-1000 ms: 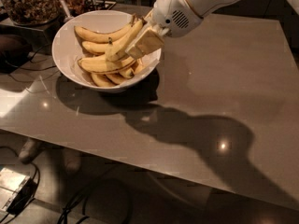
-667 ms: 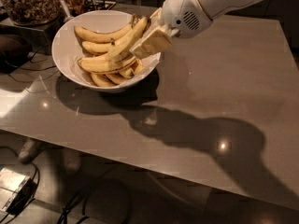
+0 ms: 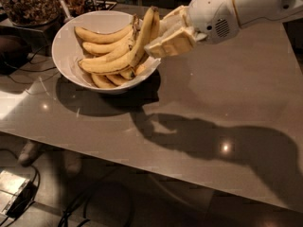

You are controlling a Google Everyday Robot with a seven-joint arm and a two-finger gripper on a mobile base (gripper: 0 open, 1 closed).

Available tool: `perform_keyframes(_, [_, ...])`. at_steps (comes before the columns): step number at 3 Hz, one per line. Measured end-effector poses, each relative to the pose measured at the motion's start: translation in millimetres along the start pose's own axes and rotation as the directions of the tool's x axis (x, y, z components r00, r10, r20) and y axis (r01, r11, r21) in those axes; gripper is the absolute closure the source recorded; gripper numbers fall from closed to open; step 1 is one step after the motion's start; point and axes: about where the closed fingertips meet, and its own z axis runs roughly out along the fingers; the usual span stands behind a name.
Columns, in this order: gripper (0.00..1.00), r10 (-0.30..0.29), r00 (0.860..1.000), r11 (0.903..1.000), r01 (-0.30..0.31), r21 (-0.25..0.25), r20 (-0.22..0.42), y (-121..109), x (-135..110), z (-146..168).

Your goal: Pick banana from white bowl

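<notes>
The white bowl (image 3: 62, 48) stands at the back left of the grey table and holds a bunch of yellow bananas (image 3: 100, 35). The gripper (image 3: 158, 32), cream-coloured on a white arm, is over the bowl's right rim and is shut on the right part of the long loose banana (image 3: 124, 55). That banana slants, with its gripped end raised above the rim. Its left end is low over the bunch; I cannot tell whether it touches the bunch.
A dark glass jar of brown bits (image 3: 26, 1) stands behind the bowl at the back left. The grey table (image 3: 203, 103) stretches to the right and front. Cables and a small box (image 3: 12, 190) lie on the floor below the front edge.
The gripper has moved up and a little to the right with the banana. The banana's gripped end has risen above the bowl's rim and now tilts steeply.
</notes>
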Motion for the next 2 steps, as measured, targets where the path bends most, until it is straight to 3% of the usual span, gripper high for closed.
perform_keyframes(1, [1.0,-0.02,1.0,0.9997,0.02,0.011,0.005,3,-15,0])
perform_keyframes(2, [1.0,-0.051,0.998,0.9973,0.049,0.054,0.043,18,-36,-15])
